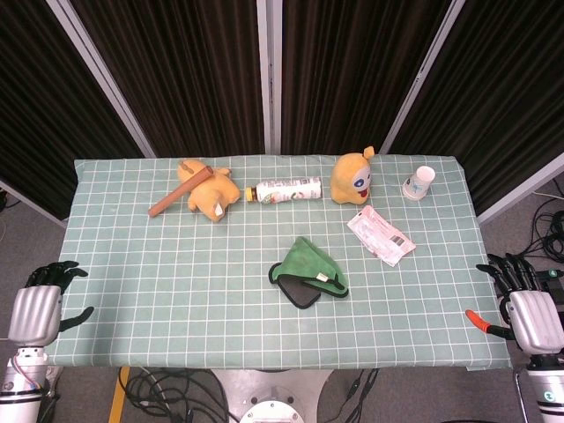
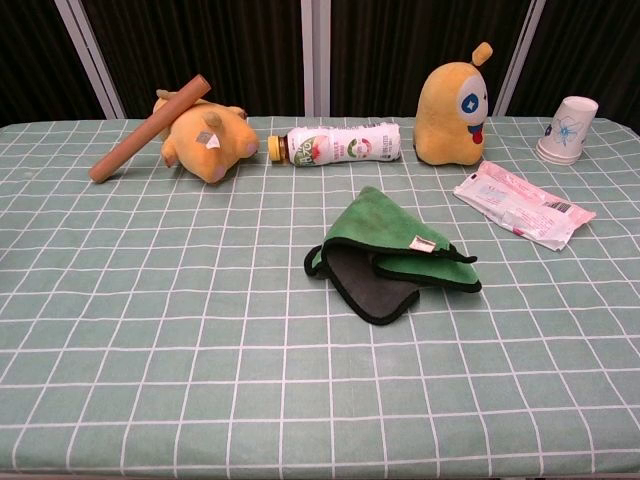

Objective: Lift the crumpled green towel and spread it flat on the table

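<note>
The crumpled green towel (image 1: 308, 271) lies bunched near the middle of the checked table, its dark grey underside and black edging showing; the chest view shows the green towel (image 2: 393, 252) folded over itself with a small tag on top. My left hand (image 1: 40, 304) hangs off the table's left front corner, fingers apart, holding nothing. My right hand (image 1: 527, 307) sits at the right front corner, fingers spread and empty. Both hands are far from the towel. Neither hand appears in the chest view.
At the back lie a brown stick (image 1: 181, 190) across an orange plush (image 1: 211, 193), a bottle on its side (image 1: 286, 189), a yellow plush (image 1: 353, 177), a paper cup (image 1: 419, 183) and a pink packet (image 1: 381, 235). My right hand has a red-tipped thumb.
</note>
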Available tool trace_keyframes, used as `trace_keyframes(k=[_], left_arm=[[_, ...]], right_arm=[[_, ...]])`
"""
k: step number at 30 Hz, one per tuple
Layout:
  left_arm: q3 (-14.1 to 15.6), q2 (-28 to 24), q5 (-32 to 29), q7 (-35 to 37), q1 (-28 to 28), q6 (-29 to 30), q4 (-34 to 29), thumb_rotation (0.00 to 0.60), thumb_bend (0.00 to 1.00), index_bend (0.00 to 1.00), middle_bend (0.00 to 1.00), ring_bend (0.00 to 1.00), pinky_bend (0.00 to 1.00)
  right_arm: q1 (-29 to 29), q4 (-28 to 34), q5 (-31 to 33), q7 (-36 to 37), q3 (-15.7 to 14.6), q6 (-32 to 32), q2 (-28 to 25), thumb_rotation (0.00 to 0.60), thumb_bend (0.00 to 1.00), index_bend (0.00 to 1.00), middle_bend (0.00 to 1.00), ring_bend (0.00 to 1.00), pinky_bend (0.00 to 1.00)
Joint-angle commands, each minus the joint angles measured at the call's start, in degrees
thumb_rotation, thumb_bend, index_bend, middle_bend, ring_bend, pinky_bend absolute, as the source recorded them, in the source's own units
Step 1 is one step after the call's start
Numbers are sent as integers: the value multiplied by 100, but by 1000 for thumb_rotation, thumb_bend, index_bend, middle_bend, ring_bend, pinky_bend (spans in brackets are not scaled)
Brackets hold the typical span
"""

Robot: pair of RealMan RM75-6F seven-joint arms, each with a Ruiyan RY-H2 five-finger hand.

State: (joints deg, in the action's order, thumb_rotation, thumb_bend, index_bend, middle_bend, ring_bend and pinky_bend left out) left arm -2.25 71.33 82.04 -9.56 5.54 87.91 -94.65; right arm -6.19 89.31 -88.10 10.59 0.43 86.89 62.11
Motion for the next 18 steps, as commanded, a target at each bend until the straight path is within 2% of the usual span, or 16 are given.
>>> trace_keyframes(k=[1, 7, 10, 15, 18], left_arm=[[-1, -3, 2, 10, -7, -15, -6, 600, 160, 414, 365, 250, 237], [-21, -6, 38, 35, -21, -20, -7, 600, 160, 414, 365, 250, 236], [-49, -3, 35, 66, -15, -37, -7, 600, 159, 413, 365, 250, 236], [-66, -24, 72, 96, -21, -32, -19, 600, 152, 413, 365, 250, 236], [-74, -47, 74, 106, -47, -7, -36, 600, 149, 414, 365, 250, 237]], right_arm=[[11, 13, -12, -7, 7, 1, -6, 546, 63, 229, 114, 0, 0], [-38, 42, -135, -45, 3, -101, 0, 541, 63, 249, 114, 0, 0], [-191, 122, -278, -138, 36, -244, 53, 539, 16, 290, 121, 0, 0], [-711, 299, -448, -479, 133, -904, 314, 540, 0, 380, 134, 0, 0], [-1111, 250, -412, -653, 241, -1450, 607, 564, 0, 421, 145, 0, 0]])
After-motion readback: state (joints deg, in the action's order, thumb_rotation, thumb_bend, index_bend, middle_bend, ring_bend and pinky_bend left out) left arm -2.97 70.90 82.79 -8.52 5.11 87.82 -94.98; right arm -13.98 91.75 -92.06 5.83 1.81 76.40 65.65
